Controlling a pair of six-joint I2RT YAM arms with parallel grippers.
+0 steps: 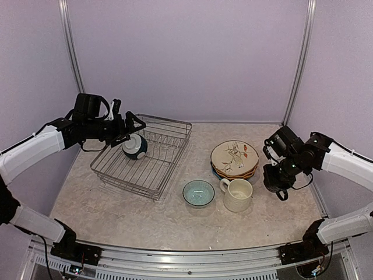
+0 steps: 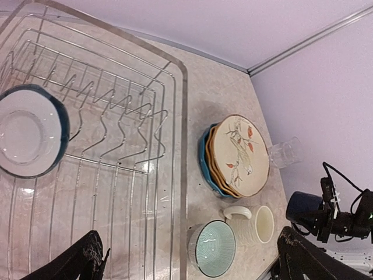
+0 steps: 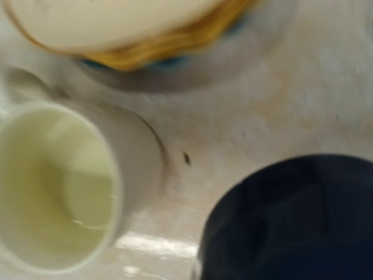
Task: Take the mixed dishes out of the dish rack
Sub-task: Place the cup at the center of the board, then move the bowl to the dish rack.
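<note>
Soft even light, glints on the dish rack point(image 2: 184, 175), right wrist view heavily blurred

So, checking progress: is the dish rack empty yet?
Not empty. One dark, white-lined bowl sits in the rack; plates, mug and teal bowl stand outside on the table.

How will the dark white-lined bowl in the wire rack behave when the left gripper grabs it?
The dark white-lined bowl looks like glazed ceramic: probably rigid, slick and chippable. It seems tilted on its rim in the silver wire dish rack, so a nudge may roll it or drop it flat. The open left gripper should pinch its rim.
</note>
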